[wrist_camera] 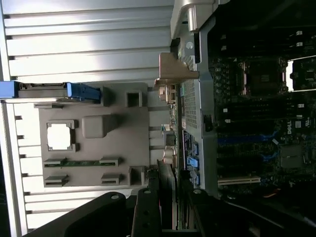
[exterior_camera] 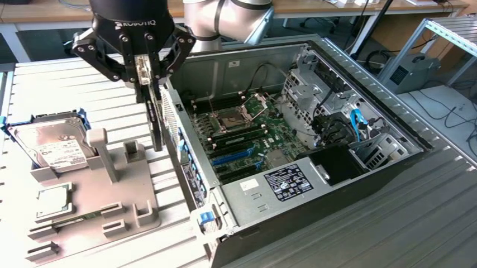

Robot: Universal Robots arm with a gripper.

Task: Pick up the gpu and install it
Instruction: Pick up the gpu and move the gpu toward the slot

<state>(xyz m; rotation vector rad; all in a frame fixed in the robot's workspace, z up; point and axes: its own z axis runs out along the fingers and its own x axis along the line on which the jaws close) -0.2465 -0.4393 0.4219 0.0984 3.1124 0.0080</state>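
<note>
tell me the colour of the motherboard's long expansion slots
Long expansion slots: blue, best in exterior view.

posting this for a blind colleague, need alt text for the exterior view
A robot gripper holds a thin black graphics card upright by its top edge, just outside an open computer case. On the exterior view's left, a grey tray holds a hard drive.

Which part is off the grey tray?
The thin black expansion card, hanging in the claw; silver hard drive, square processor and green memory stick sit slotted.
</note>
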